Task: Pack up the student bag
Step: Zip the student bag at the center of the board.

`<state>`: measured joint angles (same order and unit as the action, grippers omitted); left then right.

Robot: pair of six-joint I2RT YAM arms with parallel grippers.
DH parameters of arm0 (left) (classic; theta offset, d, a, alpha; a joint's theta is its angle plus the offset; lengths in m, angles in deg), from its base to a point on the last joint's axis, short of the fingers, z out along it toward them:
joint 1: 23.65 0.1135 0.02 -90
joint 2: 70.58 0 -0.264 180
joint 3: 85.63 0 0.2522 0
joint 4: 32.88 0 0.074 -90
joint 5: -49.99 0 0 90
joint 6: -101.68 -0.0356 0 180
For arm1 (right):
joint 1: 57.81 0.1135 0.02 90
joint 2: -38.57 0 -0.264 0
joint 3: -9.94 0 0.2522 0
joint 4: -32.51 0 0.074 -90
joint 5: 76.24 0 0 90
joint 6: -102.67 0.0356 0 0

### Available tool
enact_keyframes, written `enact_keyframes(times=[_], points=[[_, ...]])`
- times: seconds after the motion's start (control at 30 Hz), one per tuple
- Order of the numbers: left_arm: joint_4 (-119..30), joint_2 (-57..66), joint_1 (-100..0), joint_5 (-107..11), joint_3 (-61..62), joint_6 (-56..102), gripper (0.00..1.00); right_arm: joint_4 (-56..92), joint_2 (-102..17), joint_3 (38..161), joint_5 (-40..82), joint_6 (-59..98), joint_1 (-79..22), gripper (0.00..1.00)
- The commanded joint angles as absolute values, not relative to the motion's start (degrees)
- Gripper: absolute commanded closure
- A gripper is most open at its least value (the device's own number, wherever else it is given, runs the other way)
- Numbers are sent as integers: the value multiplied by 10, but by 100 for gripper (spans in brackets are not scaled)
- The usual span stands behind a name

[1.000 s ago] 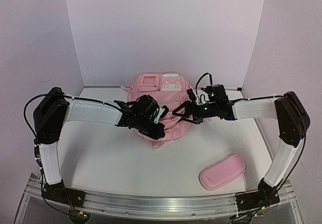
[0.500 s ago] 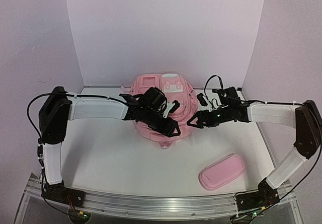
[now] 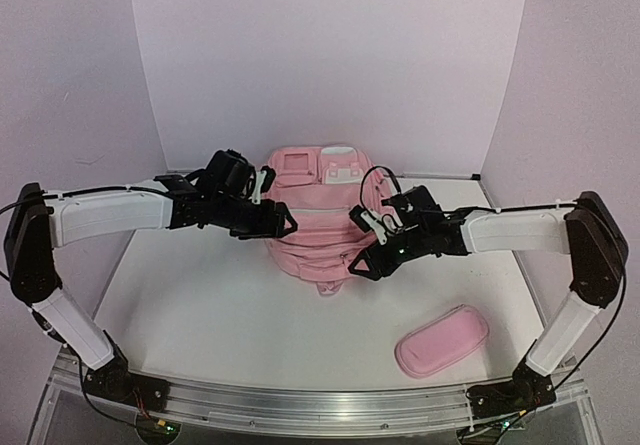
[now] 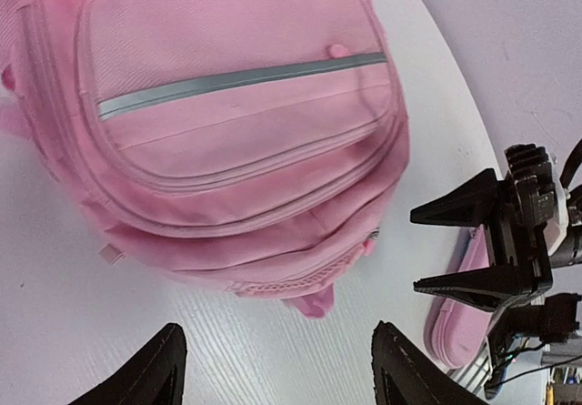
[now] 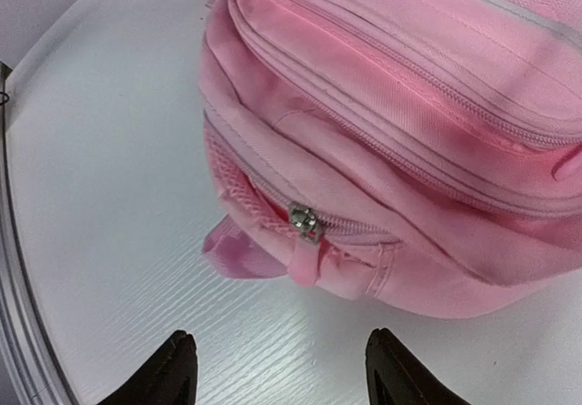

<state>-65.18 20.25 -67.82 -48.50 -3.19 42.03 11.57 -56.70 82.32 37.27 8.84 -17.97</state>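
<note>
The student bag (image 3: 318, 227), a large pink backpack, lies flat at the back middle of the table with its front pockets up. My left gripper (image 3: 285, 227) hovers open at the bag's left side and holds nothing. In the left wrist view the bag (image 4: 236, 123) fills the frame above my open gripper (image 4: 282, 373). My right gripper (image 3: 360, 265) is open at the bag's near right corner. The right wrist view shows the bag (image 5: 391, 123) and its metal zip slider with a pink pull tab (image 5: 305, 227) just ahead of my open gripper (image 5: 284, 369), apart from it.
A small oblong pink pencil case (image 3: 441, 340) lies near the front right of the white table (image 3: 220, 315). The left wrist view also shows it (image 4: 455, 318), below the right gripper (image 4: 459, 246). White walls enclose the back and sides.
My left gripper has opened and let go of the bag, then drawn back left. The bag has settled flat. My right gripper swung back in toward the bag's near right corner, its jaws narrowing a little.
</note>
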Motion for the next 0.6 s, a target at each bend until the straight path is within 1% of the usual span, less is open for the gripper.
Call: enact_keyframes(times=[0.0,0.07,0.23,0.43,0.57], points=[[-648,175,-676,-436,-50,458,30,147,-609,861,329,94,-159,42],[-655,175,-676,-430,-49,461,30,158,-625,867,324,103,-154,44],[-658,168,-676,-419,-56,471,30,180,-652,875,300,119,-145,54],[-681,180,-677,-419,-46,460,30,183,-662,880,259,159,-141,69],[-697,194,-677,-446,-29,399,29,183,-635,868,250,162,-142,84]])
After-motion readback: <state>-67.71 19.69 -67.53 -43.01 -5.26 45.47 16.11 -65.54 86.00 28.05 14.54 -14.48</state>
